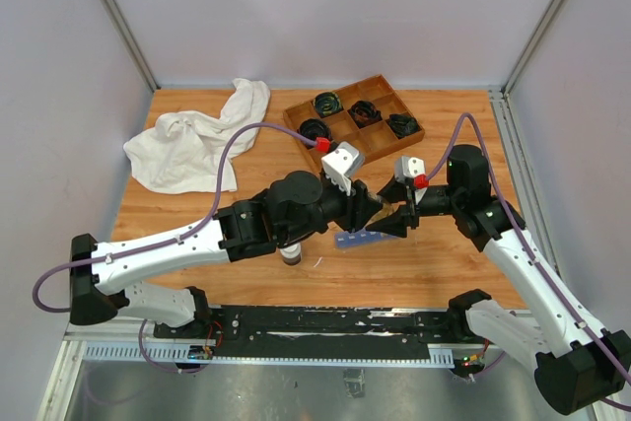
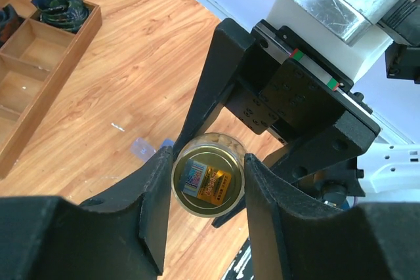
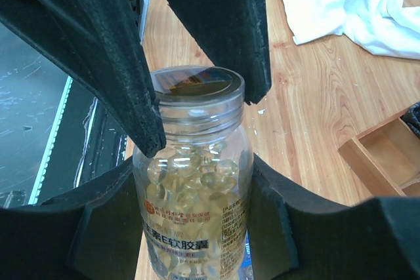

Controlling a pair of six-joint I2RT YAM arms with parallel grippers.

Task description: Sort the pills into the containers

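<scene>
One tabletop [image 1: 424, 265]: wood-grain, and you see both arms reaching in over its middle from the near edge.
Two arms: your left arm [image 1: 168, 248] and right arm [image 1: 523, 273] meet nose to nose near the centre.
White cloth [image 1: 197, 140]: crumpled at the far left.
Wooden tray [image 1: 379, 94]: divided, at the far side right of the cloth, with black coiled cables [image 1: 328, 103] in several compartments.
Left hand [image 2: 208, 183]: pinching the top end of the clear bottle [image 3: 193, 129], a finger pressed against each side of the round rim.
Right hand [image 3: 193, 222]: clamped on the bottle's body, one finger on each flank.
Bottle: held off the tabletop between your two hands, with a printed label low on its body.
Blue organizer strip [image 1: 358, 238]: lying on the tabletop just below where the hands meet.
Pills [image 3: 220, 170]: pale yellow capsules piled inside the clear bottle.
</scene>
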